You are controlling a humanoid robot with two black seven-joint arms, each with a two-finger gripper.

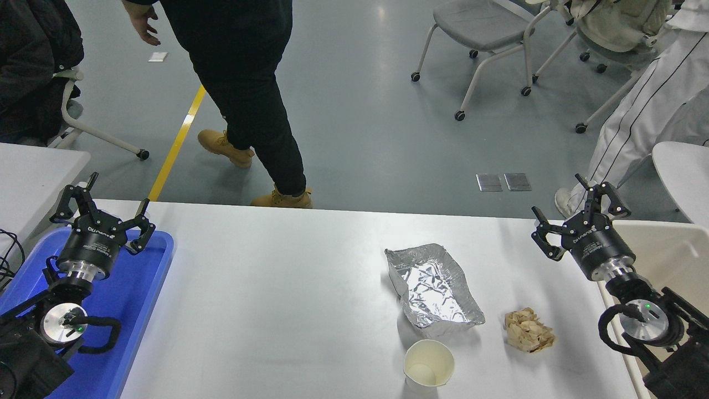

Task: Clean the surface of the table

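- The table surface (266, 299) is a big white top with rounded corners. It fills most of the lower half of the view, and its far edge runs straight across the middle.
- A crinkled foil tray (433, 289) sits on the right half of the tabletop, open side up and tilted a little (it looks bent and shiny).
- A white paper cup (429, 363) stands upright near the tabletop's near edge, just in front of the foil tray.
- A scrunched-up ball of brown paper (528, 331) lies to the right of the cup and tray, close to the tabletop's right edge.
- The right gripper (576, 211) hangs over the tabletop's far right corner. Its fingers are spread apart and hold nothing.
- A cream-colored bin (673, 252) sits just past the tabletop's right edge, behind the right arm.
- The left gripper (102, 204) is parked over the far left corner, above a blue tray (138, 299) that lies along the left edge. Its fingers are apart too, with nothing between them.
- A person in black clothes and tan boots (243, 94) is on the gray floor beyond the far edge.
- Another person in white striped trousers (642, 116) is beyond the far right corner, near some wheeled chairs (487, 33).
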